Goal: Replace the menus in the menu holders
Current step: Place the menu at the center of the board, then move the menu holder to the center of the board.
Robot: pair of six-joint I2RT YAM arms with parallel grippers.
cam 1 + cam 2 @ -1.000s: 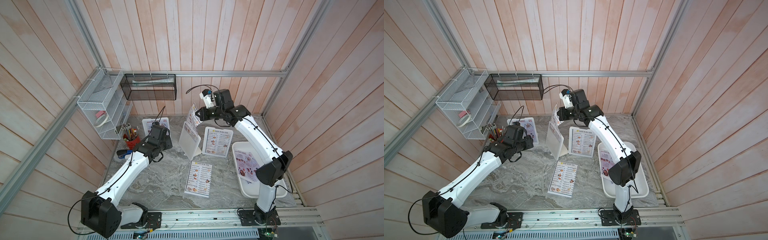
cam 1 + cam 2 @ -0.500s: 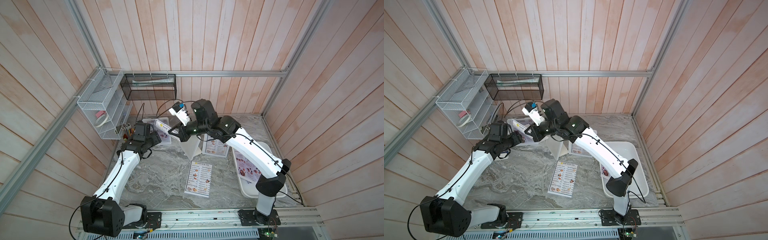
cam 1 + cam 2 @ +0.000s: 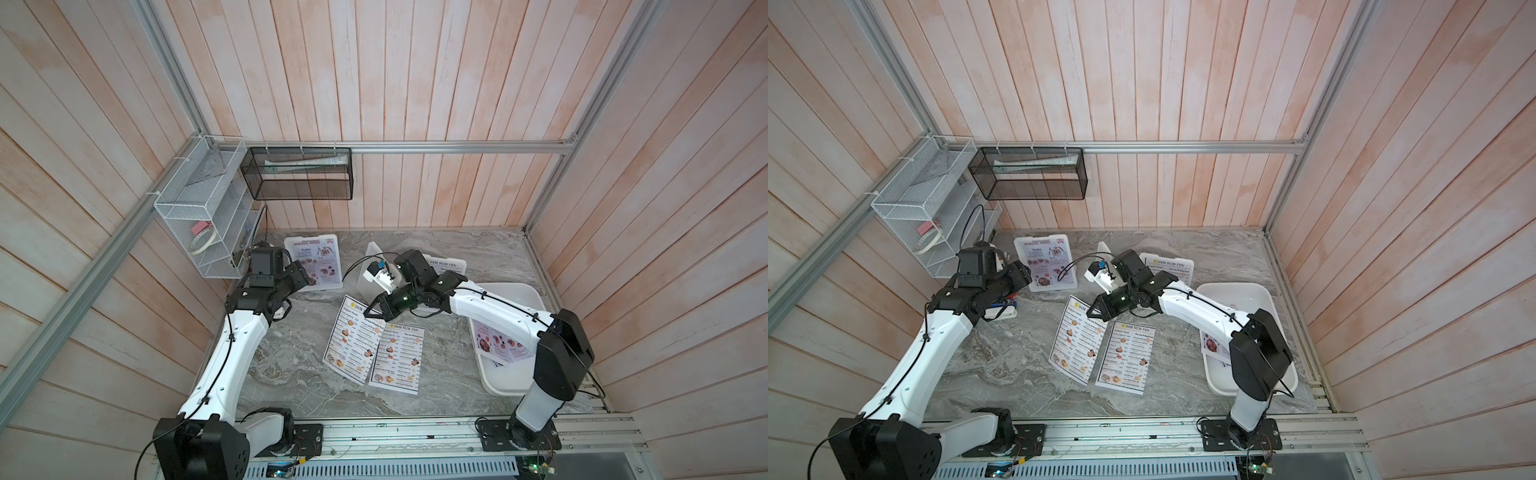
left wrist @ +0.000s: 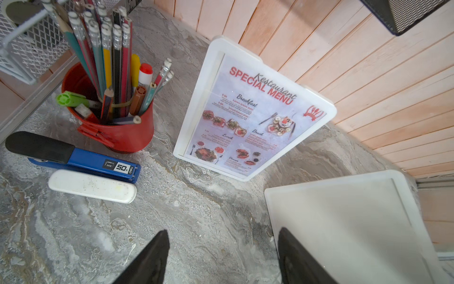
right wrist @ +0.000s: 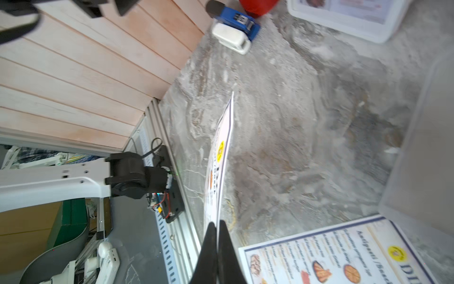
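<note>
CHANGE: right tool (image 5: 217, 225), a second ago high over the middle holder (image 3: 372, 251), now low in front of it, clamped on a DIM SUM INN menu (image 3: 351, 338) | LEFT: left tool (image 4: 222, 237) apart, empty, beside that holder | MEANS: holder emptied, likely ready for a special menu (image 3: 498, 345) | LOOK: white sheet, food photos, slightly bowed, trailing toward the table (image 3: 291, 374).

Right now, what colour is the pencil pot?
The pencil pot is red, clearest in the left wrist view.
</note>
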